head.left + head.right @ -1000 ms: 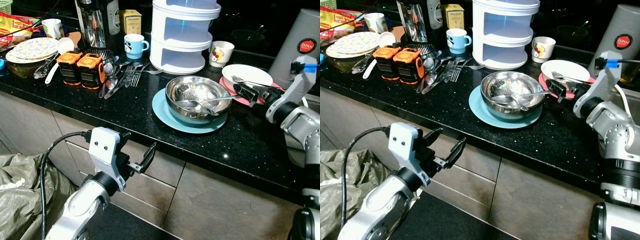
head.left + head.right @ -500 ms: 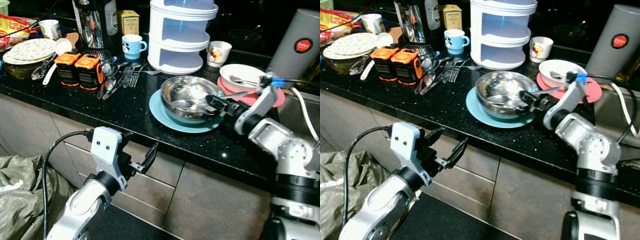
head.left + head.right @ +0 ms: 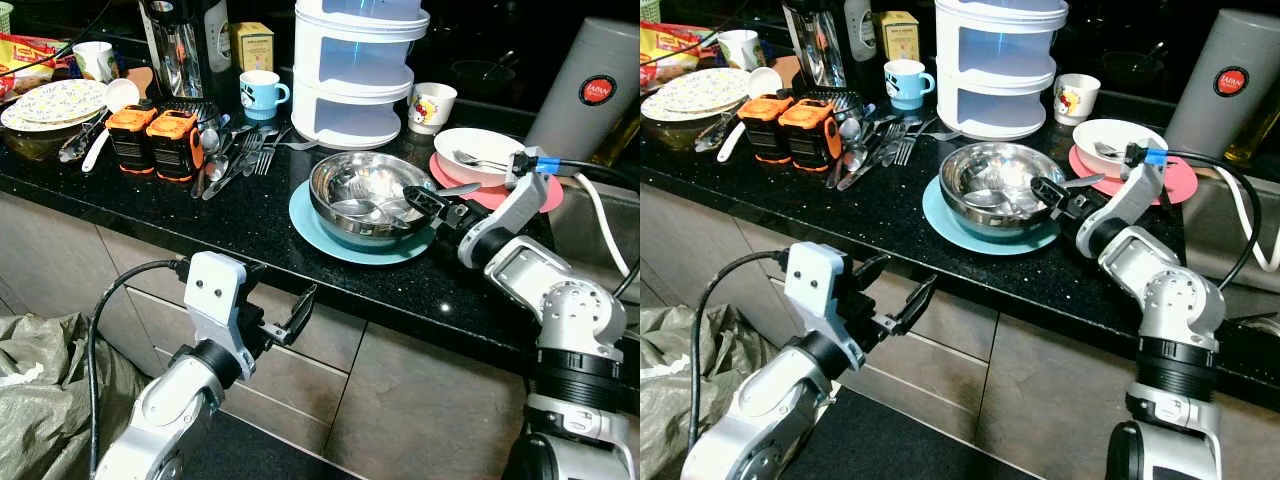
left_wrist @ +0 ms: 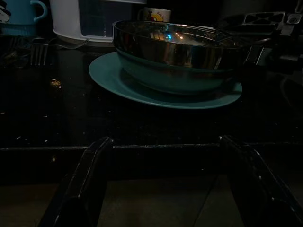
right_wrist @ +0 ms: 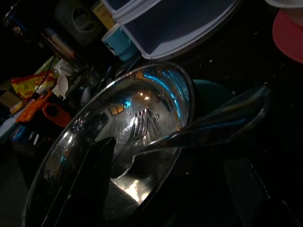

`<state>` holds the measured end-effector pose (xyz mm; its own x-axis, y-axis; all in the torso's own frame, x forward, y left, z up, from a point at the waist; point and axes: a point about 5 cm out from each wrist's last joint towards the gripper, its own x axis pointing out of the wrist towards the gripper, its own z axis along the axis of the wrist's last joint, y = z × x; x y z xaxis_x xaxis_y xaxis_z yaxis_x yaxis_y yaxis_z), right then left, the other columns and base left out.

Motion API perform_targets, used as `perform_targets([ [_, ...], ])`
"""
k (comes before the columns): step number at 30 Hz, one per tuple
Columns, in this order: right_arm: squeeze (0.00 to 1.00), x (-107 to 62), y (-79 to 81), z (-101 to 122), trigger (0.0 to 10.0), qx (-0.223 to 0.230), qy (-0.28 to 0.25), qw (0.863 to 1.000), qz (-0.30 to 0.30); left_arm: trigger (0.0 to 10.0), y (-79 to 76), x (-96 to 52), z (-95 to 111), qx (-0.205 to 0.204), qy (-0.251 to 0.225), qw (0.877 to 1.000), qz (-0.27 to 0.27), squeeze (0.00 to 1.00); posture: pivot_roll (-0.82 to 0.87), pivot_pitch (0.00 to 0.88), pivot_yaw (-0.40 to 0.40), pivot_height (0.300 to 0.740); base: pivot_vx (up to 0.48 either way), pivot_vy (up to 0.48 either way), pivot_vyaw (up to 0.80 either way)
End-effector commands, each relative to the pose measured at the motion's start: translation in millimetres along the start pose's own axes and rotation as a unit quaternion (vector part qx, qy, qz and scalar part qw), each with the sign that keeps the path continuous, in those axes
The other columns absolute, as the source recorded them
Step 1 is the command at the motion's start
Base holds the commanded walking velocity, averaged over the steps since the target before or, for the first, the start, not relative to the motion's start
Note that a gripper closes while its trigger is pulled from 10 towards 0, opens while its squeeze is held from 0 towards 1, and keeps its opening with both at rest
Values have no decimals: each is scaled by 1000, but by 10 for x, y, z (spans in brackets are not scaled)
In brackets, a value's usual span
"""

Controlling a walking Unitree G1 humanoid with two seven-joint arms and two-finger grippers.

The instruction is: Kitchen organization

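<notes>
The right gripper (image 3: pixel 418 200), jaws parted, sits at the steel bowl (image 3: pixel 366 195)'s 3 o'clock rim, pink plate (image 3: pixel 548 194) behind; the left gripper (image 3: pixel 296 310) hangs open.

Place: a home kitchen.
Worktop: black speckled stone counter (image 3: pixel 250 215) over grey cabinet fronts (image 3: pixel 420 400).
Dishes: steel bowl (image 3: pixel 368 197) on a teal plate (image 3: pixel 310 222) at the counter's middle; loose forks and spoons (image 3: pixel 235 160) and mugs (image 3: pixel 262 94) behind it.
Storage: white tiered container (image 3: pixel 355 70) behind the bowl.
</notes>
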<state>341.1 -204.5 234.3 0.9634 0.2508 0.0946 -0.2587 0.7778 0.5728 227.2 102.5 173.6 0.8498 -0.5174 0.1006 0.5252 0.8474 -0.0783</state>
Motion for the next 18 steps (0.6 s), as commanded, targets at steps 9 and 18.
perform_targets([
  [9,0,131,-8,66,10000,12,-45,999,-20,10000,-24,-7,-8,6,3,1000,2,0,154,0,-22,740,0,0,0],
  [18,0,162,-62,75,10000,15,-59,997,-45,10000,-16,-15,-2,7,3,1000,5,0,156,0,-26,740,0,0,0],
])
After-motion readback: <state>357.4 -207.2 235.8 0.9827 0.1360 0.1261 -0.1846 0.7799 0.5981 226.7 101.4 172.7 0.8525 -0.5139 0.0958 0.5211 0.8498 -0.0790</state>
